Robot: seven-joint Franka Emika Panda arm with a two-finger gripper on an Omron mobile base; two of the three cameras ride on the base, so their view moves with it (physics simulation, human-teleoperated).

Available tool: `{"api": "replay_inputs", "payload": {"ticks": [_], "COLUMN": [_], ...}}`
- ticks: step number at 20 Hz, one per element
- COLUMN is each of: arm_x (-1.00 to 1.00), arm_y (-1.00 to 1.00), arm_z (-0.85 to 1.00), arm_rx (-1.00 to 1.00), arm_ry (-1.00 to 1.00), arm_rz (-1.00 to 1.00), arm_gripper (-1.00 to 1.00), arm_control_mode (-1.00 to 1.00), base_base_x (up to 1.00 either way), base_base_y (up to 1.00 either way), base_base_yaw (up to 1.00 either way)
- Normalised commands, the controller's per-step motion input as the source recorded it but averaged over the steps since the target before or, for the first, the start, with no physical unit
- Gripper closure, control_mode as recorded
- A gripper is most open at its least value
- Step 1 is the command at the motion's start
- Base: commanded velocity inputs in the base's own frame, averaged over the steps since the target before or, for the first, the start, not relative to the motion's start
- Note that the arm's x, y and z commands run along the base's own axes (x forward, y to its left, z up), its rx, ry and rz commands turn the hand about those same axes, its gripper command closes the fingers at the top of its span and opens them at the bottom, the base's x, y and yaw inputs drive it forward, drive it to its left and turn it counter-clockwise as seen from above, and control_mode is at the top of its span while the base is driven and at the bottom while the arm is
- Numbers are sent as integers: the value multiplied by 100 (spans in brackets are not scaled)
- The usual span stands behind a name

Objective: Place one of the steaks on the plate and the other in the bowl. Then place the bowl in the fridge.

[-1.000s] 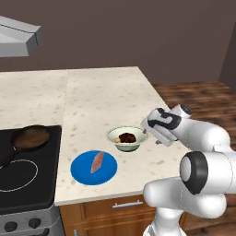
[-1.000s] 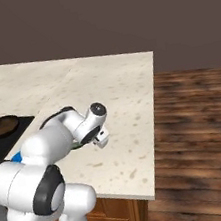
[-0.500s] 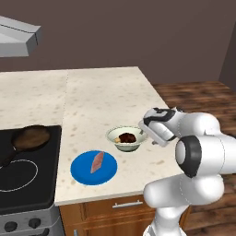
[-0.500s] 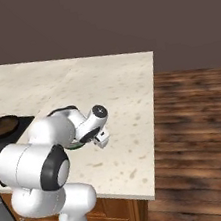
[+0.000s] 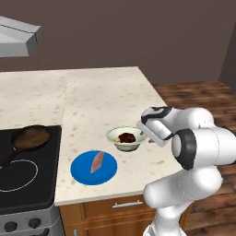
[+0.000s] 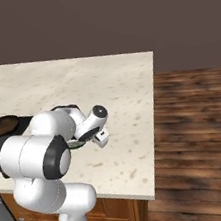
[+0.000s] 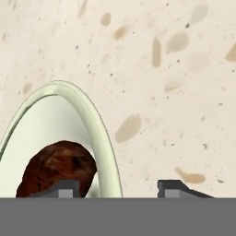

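Note:
The cream-white bowl (image 5: 123,139) sits on the counter with the dark brown steak (image 5: 128,137) inside it. To its front left lies the pinkish-red steak (image 5: 97,162) on the blue plate (image 5: 81,171). My gripper (image 5: 144,134) is at the bowl's right rim. In the hand view the gripper (image 7: 119,186) straddles the bowl's rim (image 7: 105,143): one fingertip (image 7: 64,186) is inside, beside the brown steak (image 7: 55,170), and the other is outside over the counter. The jaws stand apart with a gap to the rim on the outer side. The fridge is out of view.
A dark brown frying pan (image 5: 30,137) rests on the black stove (image 5: 23,177) at the left, under a range hood (image 5: 18,39). The counter's right edge (image 6: 153,126) drops to a wooden floor. Bare counter stretches behind the bowl.
The hand has eased left onto the bowl's right rim, and its jaws have narrowed. Bowl, plate and both steaks have not moved.

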Motion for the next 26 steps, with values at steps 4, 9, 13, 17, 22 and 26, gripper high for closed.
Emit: {"api": "replay_inputs", "payload": {"ticks": [4, 9, 13, 17, 22, 26], "arm_x": [0, 0, -6, -27, -58, -82], "arm_y": [0, 0, 0, -7, -24, -45], "arm_z": [0, 0, 14, 65, 74, 70], "arm_rx": [0, 0, 0, 0, 0, 2], "arm_ry": [0, 0, -3, -25, -35, -23], "arm_rz": [0, 0, 0, 6, 13, 13], "arm_gripper": [100, 100, 100, 100, 100, 100], "arm_control_mode": [-100, -100, -100, -100, -100, -100], "base_base_x": [0, 0, 0, 0, 0, 0], "base_base_y": [0, 0, 0, 0, 0, 0], "base_base_yaw": [0, 0, 0, 0, 0, 0]}}
